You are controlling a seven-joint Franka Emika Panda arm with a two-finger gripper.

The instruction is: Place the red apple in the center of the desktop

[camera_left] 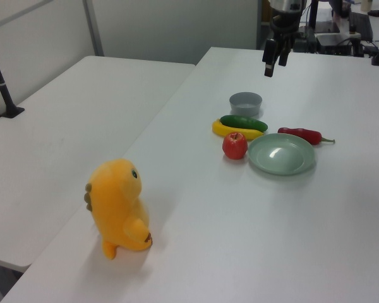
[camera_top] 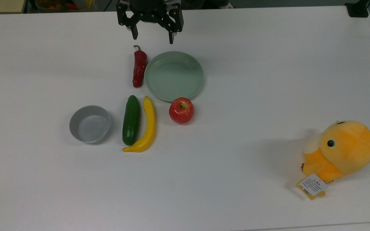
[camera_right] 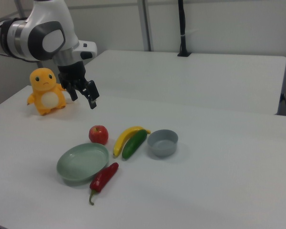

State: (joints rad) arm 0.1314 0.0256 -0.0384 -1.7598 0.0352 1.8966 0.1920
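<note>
Upright, the red apple [camera_top: 181,110] sits stem-up on the desktop [camera_top: 236,80]; overhead, the gripper [camera_top: 153,38] hangs spread wide, holding nothing.

Second white table [camera_left: 82,113], prob. grey walls.

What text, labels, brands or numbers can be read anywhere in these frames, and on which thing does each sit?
Plush toy's tag: dark printed lines on a white card, too small to read.
Nothing legible on the red apple, plate, bowl, gripper or desktop.
</note>
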